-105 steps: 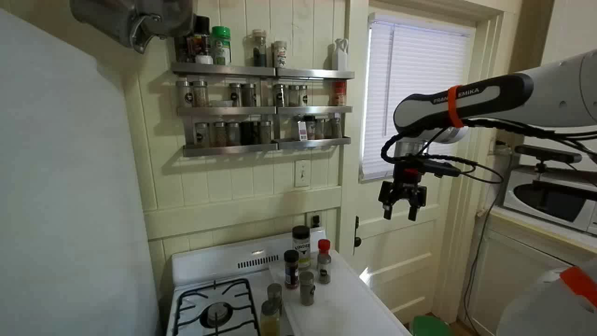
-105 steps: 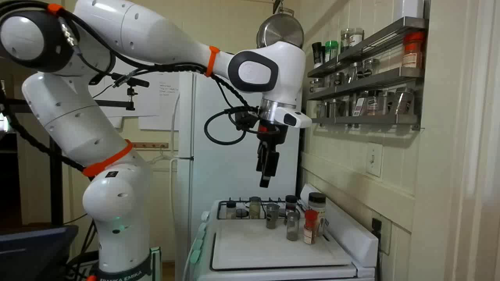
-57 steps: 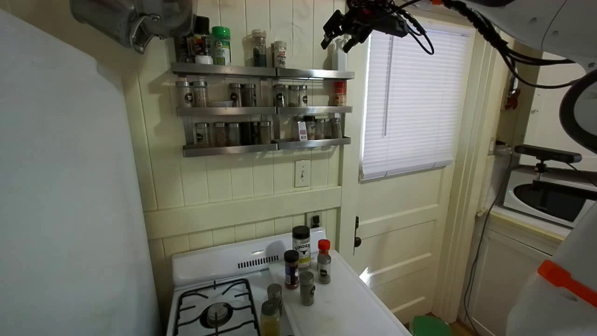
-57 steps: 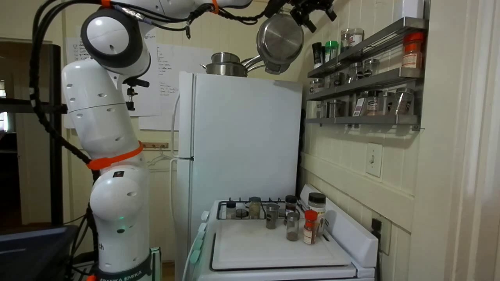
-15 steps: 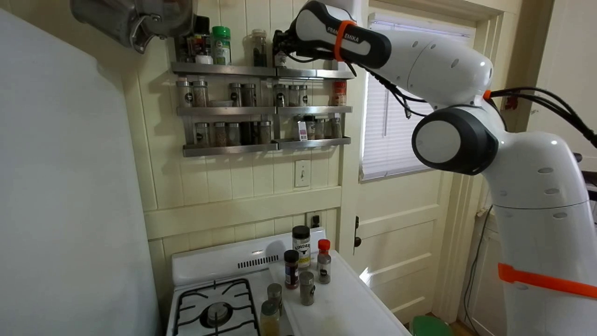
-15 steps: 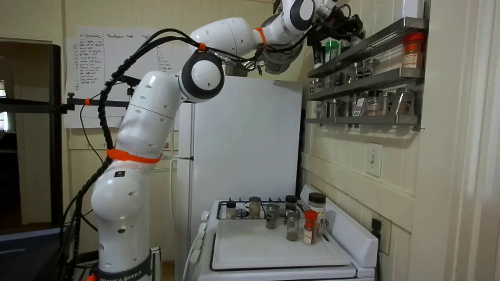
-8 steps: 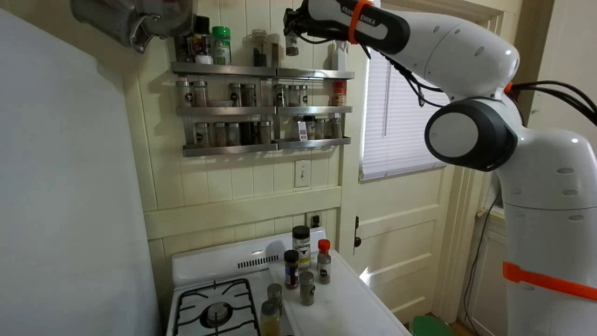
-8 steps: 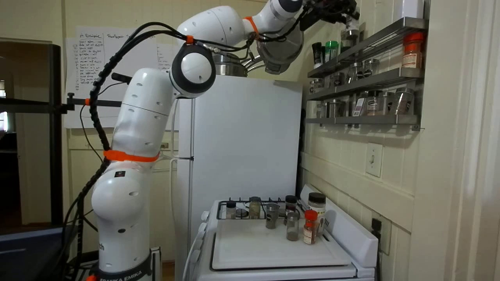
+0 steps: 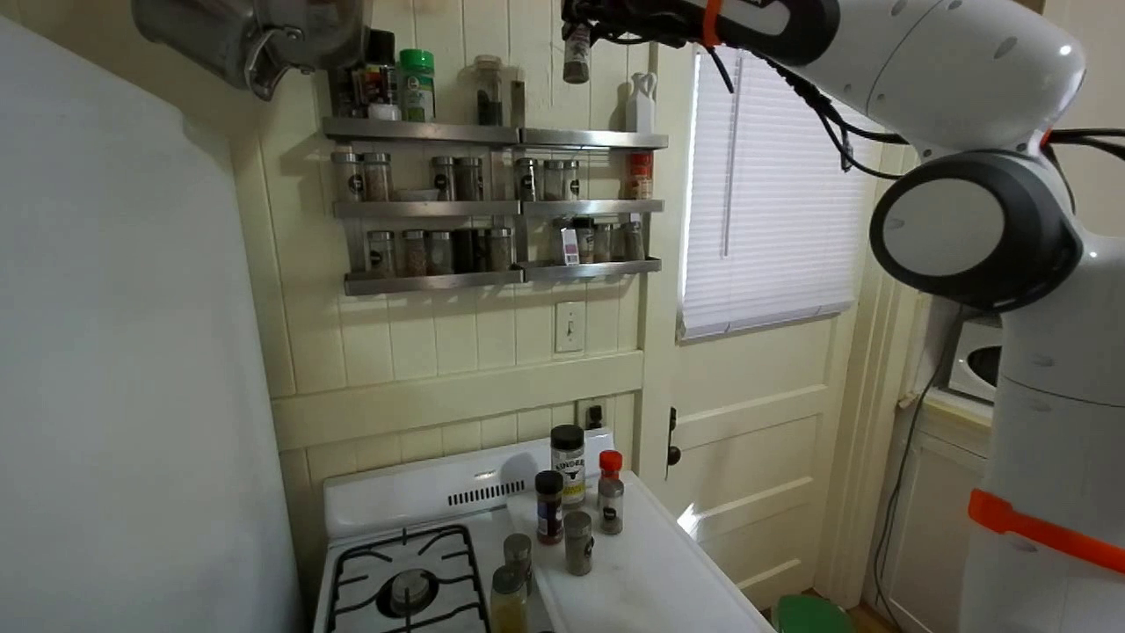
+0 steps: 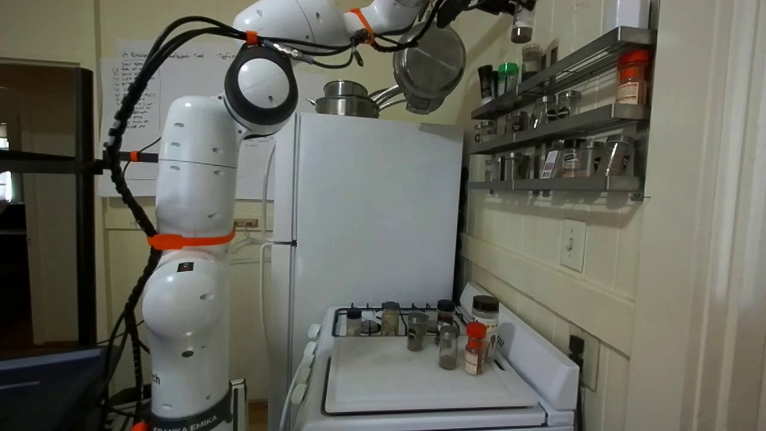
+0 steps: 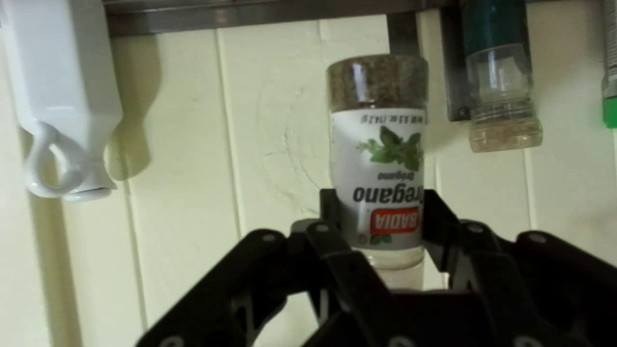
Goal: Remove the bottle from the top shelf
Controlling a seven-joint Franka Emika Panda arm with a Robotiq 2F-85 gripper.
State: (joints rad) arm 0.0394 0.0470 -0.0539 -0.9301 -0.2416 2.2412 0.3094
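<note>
Rounded, glossy white robot arm (image 10: 196,179) with a white joint disc (image 10: 263,82) ringed in black, ribbed black cables (image 10: 127,100) and orange straps (image 10: 191,241). The dark base band (image 10: 200,418) reads FRANKA EMIKA. The hand (image 11: 379,212) is black, dotted with round grey screws (image 11: 536,237).

"BADIA", "Oregano" on bottle (image 11: 379,161), "KINDER" on black-lidded jar (image 9: 569,470); "FRANKA EMIKA" on arm's base (image 10: 189,420)

Glossy bottle (image 11: 378,159), metal top shelf (image 9: 593,139)
</note>
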